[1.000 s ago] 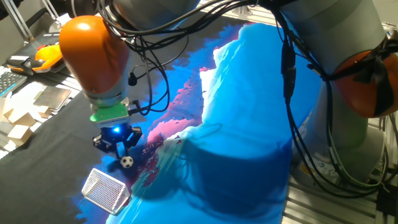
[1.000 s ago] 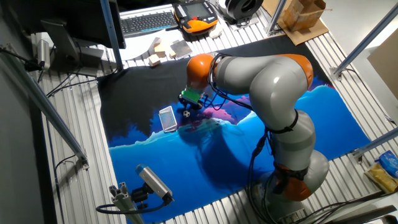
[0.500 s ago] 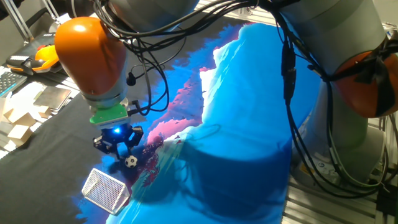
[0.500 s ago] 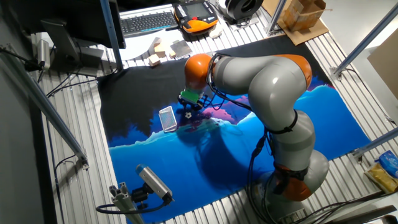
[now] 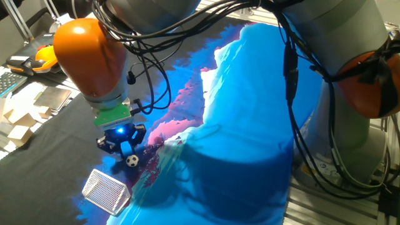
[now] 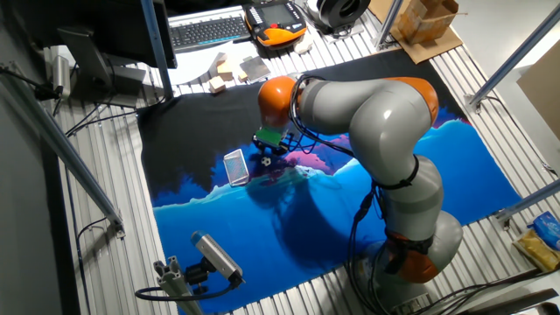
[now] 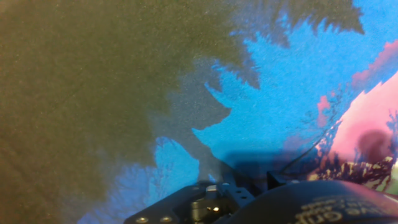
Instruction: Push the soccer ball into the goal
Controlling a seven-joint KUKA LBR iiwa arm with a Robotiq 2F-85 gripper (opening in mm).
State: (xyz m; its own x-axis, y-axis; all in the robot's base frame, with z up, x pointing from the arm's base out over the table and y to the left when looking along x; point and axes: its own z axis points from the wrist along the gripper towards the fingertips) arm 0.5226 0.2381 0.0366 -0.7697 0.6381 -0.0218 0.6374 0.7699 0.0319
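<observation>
Ball (image 5: 132, 160) on the table (image 5: 250, 112), a short way from the goal (image 5: 106, 190), on the side toward the arm. In the other fixed view the ball (image 6: 265, 161) sits just beside the goal (image 6: 234, 166).

Step in hand, by my reading: opening the pincer at the ball. The push goalward is best done with the pincer (image 5: 123, 144) kept low and behind the ball, on a line through the goal mouth; slow push, since a small ball will roll off sideways.

Pincer low over the table, at or touching the ball. Opening: cannot tell. Holds nothing visible. Hand view shows only table print and the pincer's own dark parts.
</observation>
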